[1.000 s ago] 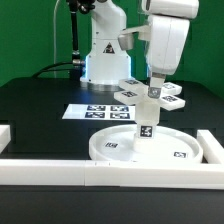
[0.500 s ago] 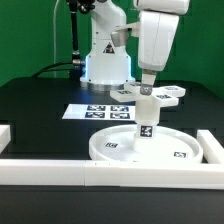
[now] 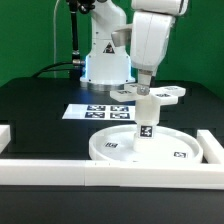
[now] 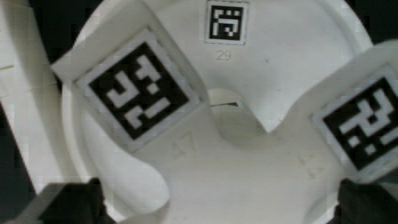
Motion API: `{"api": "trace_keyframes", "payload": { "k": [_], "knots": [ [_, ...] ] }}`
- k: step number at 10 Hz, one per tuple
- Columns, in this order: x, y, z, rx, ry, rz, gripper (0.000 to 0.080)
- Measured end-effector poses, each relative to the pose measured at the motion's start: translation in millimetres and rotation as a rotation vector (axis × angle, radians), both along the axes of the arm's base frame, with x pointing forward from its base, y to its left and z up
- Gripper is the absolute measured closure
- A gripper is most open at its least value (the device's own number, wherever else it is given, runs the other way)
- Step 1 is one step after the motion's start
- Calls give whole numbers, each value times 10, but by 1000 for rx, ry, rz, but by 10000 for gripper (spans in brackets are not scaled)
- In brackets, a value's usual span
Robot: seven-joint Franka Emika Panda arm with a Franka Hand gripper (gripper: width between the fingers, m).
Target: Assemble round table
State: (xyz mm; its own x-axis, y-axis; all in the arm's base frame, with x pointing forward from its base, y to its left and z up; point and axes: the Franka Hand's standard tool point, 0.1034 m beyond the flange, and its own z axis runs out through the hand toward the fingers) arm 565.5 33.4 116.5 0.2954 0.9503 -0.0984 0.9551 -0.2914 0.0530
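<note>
Nearest edge: straight white border rails (image 3: pixel 60 168) run along the front, with raised ends at both sides of the exterior view.
Disc: the large rimmed disc (image 3: pixel 112 146) lies flat just behind the front rail, right of centre in the exterior view.
Leg: the short cylindrical leg (image 3: pixel 144 122) stands upright on the disc's middle, tags facing the camera.
Gripper: the gripper (image 3: pixel 143 92) sits right over the leg's top; whether the fingers clamp the leg or stand clear of it cannot be told from either view.
Wrist view: tagged white faces (image 4: pixel 135 84) fill the picture; which part they belong to is unclear.
Middle ground: the marker board (image 3: pixel 92 112) lies flat on the black table (image 3: pixel 40 110).
Foot: the cross-shaped foot (image 3: pixel 168 95) rests under the gripper, on top of the leg.
Risk: if the leg is not fully seated in the hub, it could tip when let go; an off-axis twist or push could jam it or slide the disc.
</note>
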Motion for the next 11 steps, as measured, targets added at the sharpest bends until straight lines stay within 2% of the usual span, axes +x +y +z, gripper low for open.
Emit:
{"api": "trace_keyframes", "payload": {
  "k": [2, 6, 11],
  "knots": [
    [8, 17, 34, 2, -7, -26, 151],
    [2, 1, 14, 1, -4, -30, 151],
    [-36, -8, -12, 1, 2, -167, 151]
  ]
}}
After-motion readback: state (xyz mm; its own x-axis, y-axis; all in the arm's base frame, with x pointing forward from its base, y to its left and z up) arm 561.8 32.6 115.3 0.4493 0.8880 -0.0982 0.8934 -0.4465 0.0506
